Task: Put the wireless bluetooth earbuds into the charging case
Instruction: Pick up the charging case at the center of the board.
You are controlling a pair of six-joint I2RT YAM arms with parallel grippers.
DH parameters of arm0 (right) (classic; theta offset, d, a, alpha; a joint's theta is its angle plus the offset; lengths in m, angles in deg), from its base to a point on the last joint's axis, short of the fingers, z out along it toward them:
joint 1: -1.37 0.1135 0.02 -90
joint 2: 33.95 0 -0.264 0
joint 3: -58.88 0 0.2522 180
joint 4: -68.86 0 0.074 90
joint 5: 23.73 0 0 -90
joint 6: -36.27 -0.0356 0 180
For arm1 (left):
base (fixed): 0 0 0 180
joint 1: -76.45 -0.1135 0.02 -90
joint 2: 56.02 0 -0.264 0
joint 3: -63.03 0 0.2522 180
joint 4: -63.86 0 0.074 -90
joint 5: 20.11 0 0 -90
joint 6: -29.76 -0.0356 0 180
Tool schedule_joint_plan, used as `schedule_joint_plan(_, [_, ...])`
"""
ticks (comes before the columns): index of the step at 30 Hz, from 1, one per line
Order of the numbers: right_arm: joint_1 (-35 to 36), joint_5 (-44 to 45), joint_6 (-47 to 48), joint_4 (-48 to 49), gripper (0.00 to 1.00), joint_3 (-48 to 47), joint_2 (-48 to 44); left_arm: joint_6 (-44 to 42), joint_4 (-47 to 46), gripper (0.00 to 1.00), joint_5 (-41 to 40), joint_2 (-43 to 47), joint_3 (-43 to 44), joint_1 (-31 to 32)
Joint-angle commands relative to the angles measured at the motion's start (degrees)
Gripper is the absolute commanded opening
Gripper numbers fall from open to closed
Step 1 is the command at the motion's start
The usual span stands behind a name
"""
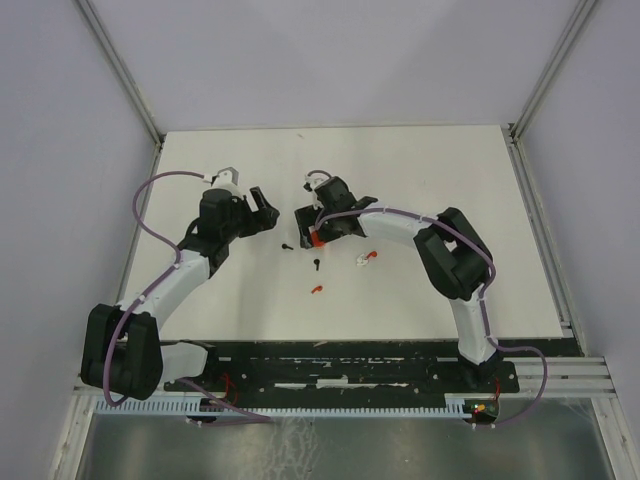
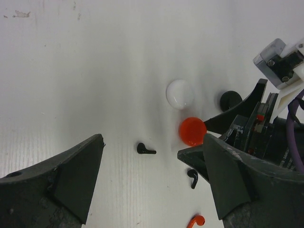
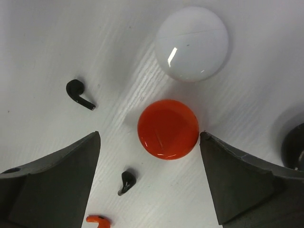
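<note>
1. Both hands are empty: my left gripper (image 2: 151, 140) and right gripper (image 3: 149, 137) gape wide.
2. Red charging case (image 3: 167, 129) sits between the right gripper's fingers.
3. Black earbuds (image 3: 78, 92), red earbud (image 3: 97, 219) and white earbud (image 1: 365, 259) lie loose on the table (image 1: 450, 180), nearer me.

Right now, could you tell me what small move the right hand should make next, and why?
Probably lower the right hand and close it on the red round case: the hand stands open, and the case lies between its fingers and looks shut.

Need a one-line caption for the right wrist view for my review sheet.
Open right gripper above a red disc, white disc beyond, two black earbuds and a red earbud lying loose.
</note>
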Motion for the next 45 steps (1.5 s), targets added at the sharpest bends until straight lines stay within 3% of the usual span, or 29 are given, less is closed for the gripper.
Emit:
schedule_joint_plan(1, [2.6, -0.9, -1.6, 3.0, 0.93, 1.1, -0.8, -2.4, -0.4, 0.91, -1.4, 0.4, 2.6, -0.1])
schedule_joint_plan(10, [6.2, 2.8, -1.8, 2.7, 0.93, 3.4, -3.9, -2.3, 0.3, 0.91, -3.4, 2.3, 1.8, 0.0])
schedule_joint_plan(19, [6.5, 12.8, 8.5, 0.2, 0.93, 2.7, -3.3, -2.1, 0.3, 0.91, -3.6, 2.3, 1.7, -0.1])
schedule_joint_plan(30, [6.4, 9.4, 17.5, 4.2, 0.86, 2.7, -0.2, -1.6, 0.1, 0.91, -2.1, 0.7, 2.0, -0.6])
schedule_joint_plan(45, [6.4, 7.2, 19.6, 7.1, 0.72, 1.8, 3.3, -0.2, 0.0, 0.89, 1.0, -0.6, 2.1, -2.0])
